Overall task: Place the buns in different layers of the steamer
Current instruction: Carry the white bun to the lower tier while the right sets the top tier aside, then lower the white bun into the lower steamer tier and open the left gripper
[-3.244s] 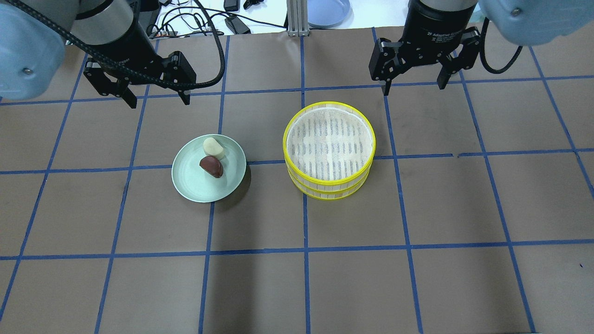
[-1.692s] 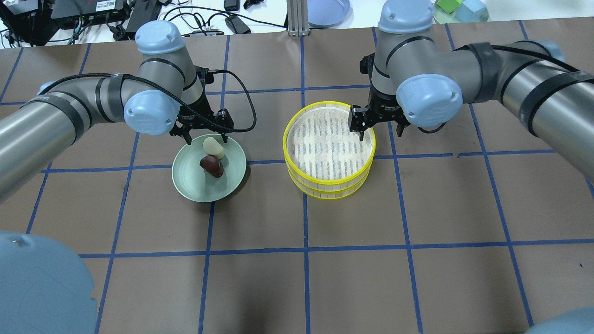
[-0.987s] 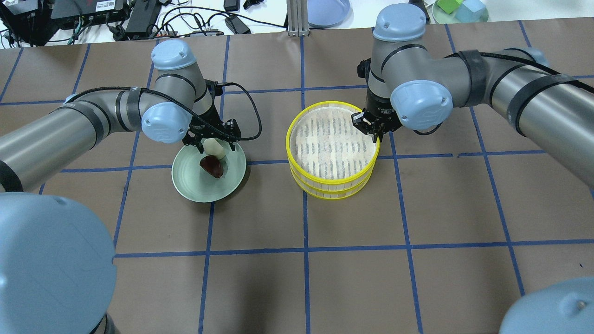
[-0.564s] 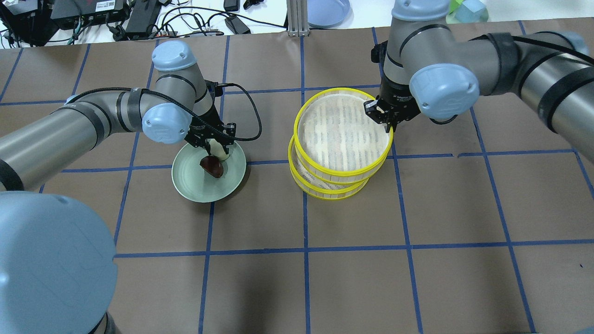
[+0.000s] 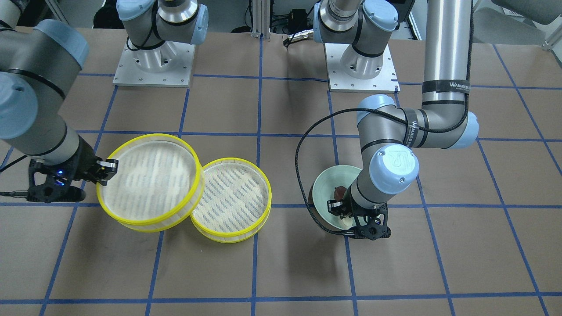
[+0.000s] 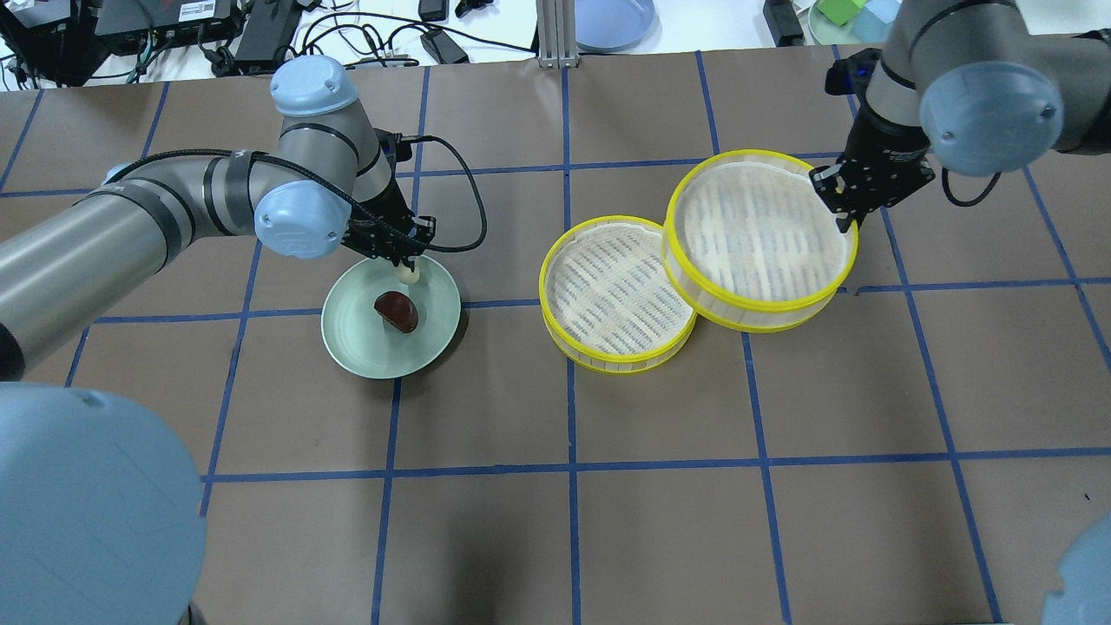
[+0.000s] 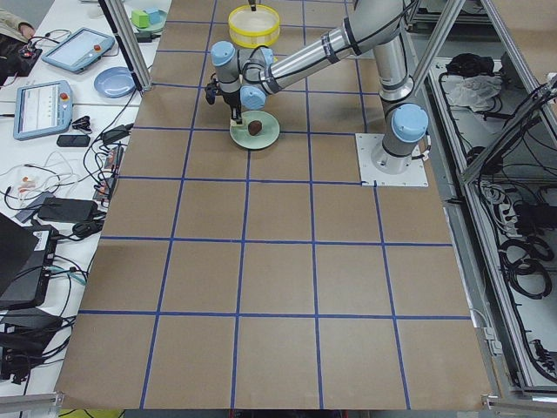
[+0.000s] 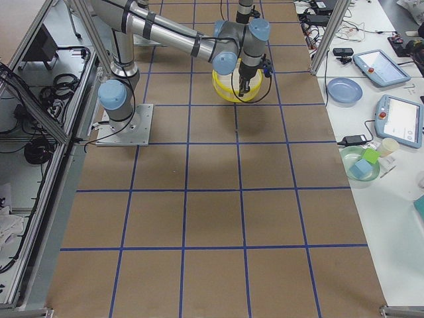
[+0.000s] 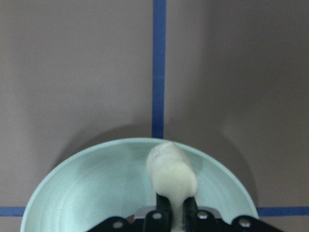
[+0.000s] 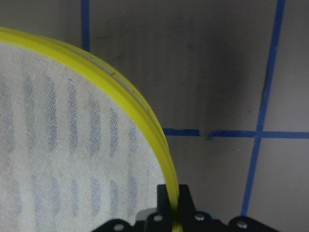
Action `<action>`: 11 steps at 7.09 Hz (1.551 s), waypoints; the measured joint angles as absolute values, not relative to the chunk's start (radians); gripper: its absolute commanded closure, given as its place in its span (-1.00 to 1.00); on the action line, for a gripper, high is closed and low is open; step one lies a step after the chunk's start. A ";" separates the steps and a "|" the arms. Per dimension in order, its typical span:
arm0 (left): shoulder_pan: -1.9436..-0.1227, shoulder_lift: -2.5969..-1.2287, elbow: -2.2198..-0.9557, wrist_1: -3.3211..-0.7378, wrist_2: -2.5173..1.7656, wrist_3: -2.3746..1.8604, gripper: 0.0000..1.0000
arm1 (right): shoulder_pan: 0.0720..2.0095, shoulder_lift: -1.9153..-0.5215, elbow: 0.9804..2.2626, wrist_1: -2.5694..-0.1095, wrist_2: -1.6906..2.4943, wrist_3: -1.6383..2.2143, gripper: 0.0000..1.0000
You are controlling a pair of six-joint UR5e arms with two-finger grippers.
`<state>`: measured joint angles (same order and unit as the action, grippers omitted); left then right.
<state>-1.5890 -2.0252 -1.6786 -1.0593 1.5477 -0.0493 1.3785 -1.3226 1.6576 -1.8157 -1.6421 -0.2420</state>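
Note:
My left gripper (image 6: 406, 263) is shut on the cream-white bun (image 6: 406, 274) and holds it just over the far edge of the pale green plate (image 6: 356, 343). The left wrist view shows the bun (image 9: 171, 174) pinched between the fingers. The dark reddish-brown bun (image 6: 397, 311) lies on the plate. My right gripper (image 6: 846, 221) is shut on the yellow rim of the upper steamer tray (image 6: 759, 239), held lifted and tilted to the right of the lower tray (image 6: 612, 295), overlapping its edge. The rim (image 10: 145, 121) runs between the fingers in the right wrist view. Both trays hold nothing.
Beyond the table's far edge are a blue plate (image 6: 612, 22), cables (image 6: 364, 43), a metal post (image 6: 549, 35) and a green dish with blocks (image 6: 855, 13). Brown paper with blue tape grid covers the table (image 6: 573, 521).
My right gripper closed on the top tray's rim, lifted it and carried it right, off the lower tray. My left gripper closed on the cream bun and raised it off the plate.

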 measured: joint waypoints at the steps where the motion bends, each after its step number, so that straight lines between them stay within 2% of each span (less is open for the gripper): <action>1: -1.606 -1.991 -1.653 -1.092 1.526 -0.086 0.94 | 1.332 -1.314 1.658 -1.821 -1.678 -0.303 1.00; 3: -1.687 -1.950 -1.610 -1.154 1.478 -0.263 0.94 | 1.266 -1.292 1.661 -1.834 -1.717 -0.386 1.00; 5: -1.813 -1.971 -1.594 -1.108 1.465 -0.498 0.92 | 1.245 -1.285 1.665 -1.837 -1.722 -0.415 1.00; 6: -1.863 -1.993 -1.592 -1.069 1.454 -0.588 0.86 | 1.243 -1.285 1.666 -1.838 -1.722 -0.418 1.00; 7: -1.907 -2.022 -1.592 -1.032 1.436 -0.671 0.51 | 1.243 -1.284 1.667 -1.838 -1.722 -0.418 1.00; 8: -1.937 -2.051 -1.592 -0.999 1.417 -0.738 -0.51 | 1.243 -1.284 1.667 -1.837 -1.721 -0.419 1.00; 9: -1.953 -2.075 -1.592 -0.968 1.398 -0.783 -1.00 | 1.243 -1.285 1.668 -1.837 -1.721 -0.419 1.00; 11: -1.963 -2.094 -1.591 -0.948 1.386 -0.796 -1.00 | 1.243 -1.285 1.669 -1.836 -1.721 -0.419 1.00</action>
<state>-1.9631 -2.0937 -1.5908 -0.9483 1.3859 -0.7956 1.2425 -1.2854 1.6687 -1.8362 -1.7208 -0.4194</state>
